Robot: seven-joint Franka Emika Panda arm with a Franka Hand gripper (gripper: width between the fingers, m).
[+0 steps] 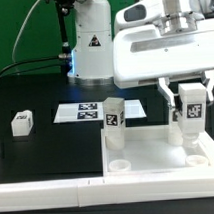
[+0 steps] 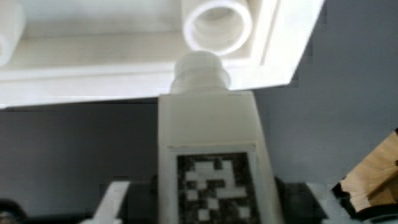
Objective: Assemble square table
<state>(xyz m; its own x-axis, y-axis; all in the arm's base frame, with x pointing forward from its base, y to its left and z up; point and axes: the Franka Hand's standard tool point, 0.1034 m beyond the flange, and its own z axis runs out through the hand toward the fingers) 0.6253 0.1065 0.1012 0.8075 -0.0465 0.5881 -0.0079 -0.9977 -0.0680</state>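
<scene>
**Exterior view.** The plate lay flat and white on the black table, in the lower right of the frame. Round sockets showed at its two near corners. A standing leg was upright at the plate's far corner toward the exterior view's left, with its black-and-white tag facing the camera. The hand was clenched on a second one, the held leg. It kept this leg upright at the plate's near corner toward the exterior view's right. Whether the leg touched the plate could not be told. A loose leg lay on the table at the middle left, well apart from the plate. The marker board lay flat between that leg and the plate. A long white rail ran along the lower edge. The arm's white base stood at the top centre, with a green backdrop in the upper left.

**Wrist view.** The held leg filled the middle, blocky and white, with its tag toward the camera. The fingers flanked it on both sides. Its rounded peg end sat just beside a round socket in the plate. Dull grey table showed beyond.
</scene>
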